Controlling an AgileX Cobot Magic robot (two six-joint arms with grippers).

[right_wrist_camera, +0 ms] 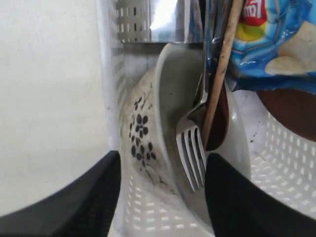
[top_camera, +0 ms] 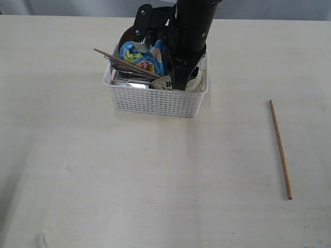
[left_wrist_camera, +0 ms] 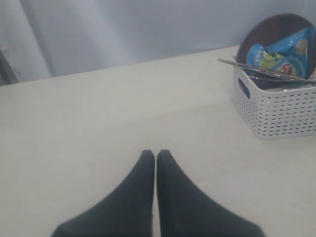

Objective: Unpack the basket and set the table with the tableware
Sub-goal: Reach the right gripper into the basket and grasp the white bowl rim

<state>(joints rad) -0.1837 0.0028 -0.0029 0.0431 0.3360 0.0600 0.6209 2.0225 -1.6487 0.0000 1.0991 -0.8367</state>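
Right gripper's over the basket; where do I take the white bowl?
Take the white bowl by its upturned rim, from above, jaws straddling the wall. It stands on edge against the basket side; the rim is exposed. Avoid the fork and chopstick leaning inside.

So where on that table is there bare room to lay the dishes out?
The table is bare left of the basket, in front of it, and between it and the lone chopstick. The basket itself is crowded.
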